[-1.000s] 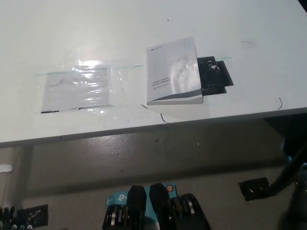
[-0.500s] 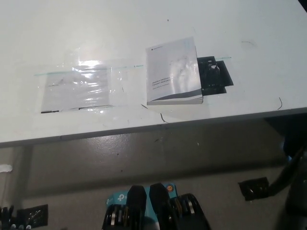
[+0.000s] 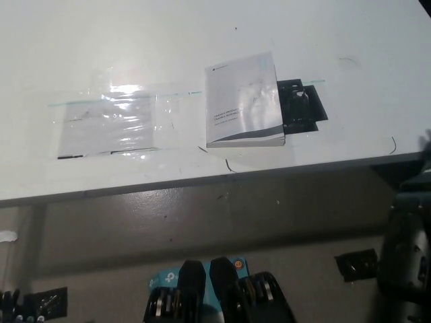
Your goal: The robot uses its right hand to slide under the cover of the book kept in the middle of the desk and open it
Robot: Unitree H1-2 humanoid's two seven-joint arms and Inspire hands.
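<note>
Head view, read from left to right. At the lower left edge, a small white sliver shows below the worktop; whether the left hand's fingers are apart or closed cannot be told. On the white worktop [image 3: 135, 40], left of centre, lies a clear plastic sleeve [image 3: 111, 124], flat and glossy under the light. Just right of it, near the middle of the worktop and close to its front edge, lies the book [image 3: 244, 101]: closed, face up, pale cover with a grey band along the near edge. Its right edge overlaps a black patch [image 3: 304, 104] on the worktop, whose nature cannot be told.

The book appears thick, a softcover whose cover is likely to bend rather than lift as a stiff board. The cover looks smooth, so fingertips may slip on it, and the whole book may slide on the bare worktop if it is pushed sideways. The free edge probably lies on the right side, above the black patch; this is judged the best place to slip fingertips under the cover.

At the far right, the black right hand [image 3: 407, 222] is blurred, low beside the worktop's front edge and well apart from the book; its finger state cannot be told.
</note>
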